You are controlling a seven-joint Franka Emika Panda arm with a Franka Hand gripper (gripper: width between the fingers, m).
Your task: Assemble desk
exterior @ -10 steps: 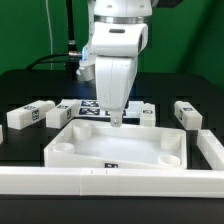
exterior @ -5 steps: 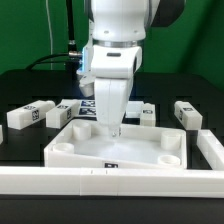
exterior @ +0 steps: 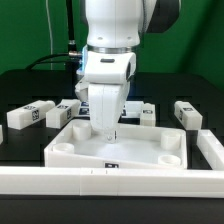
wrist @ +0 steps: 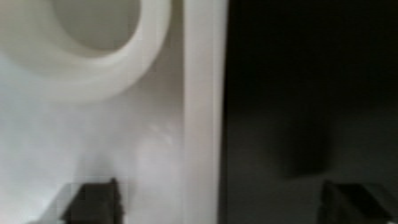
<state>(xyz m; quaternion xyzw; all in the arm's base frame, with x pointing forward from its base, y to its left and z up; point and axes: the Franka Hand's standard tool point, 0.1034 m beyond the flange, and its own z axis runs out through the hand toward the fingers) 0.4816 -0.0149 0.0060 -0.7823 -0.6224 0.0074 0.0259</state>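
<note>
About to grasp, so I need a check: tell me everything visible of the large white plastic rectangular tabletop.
The large white plastic rectangular tabletop lies flat on the black table, hollow side up, with a raised rim and round corner sockets. A small black-and-white tag sits by the rim nearest the exterior camera. The open gripper straddles the opposite rim; contact cannot be told.

The tabletop [exterior: 140,150] lies mid-table, with the rail [exterior: 60,180] before it. Behind it, from the exterior view's left to right, lie leg 1 [exterior: 27,115], leg 2 [exterior: 62,112], leg 3 [exterior: 143,111] and leg 4 [exterior: 187,113]. The gripper [exterior: 107,133] hangs over the tabletop's back rim.
</note>
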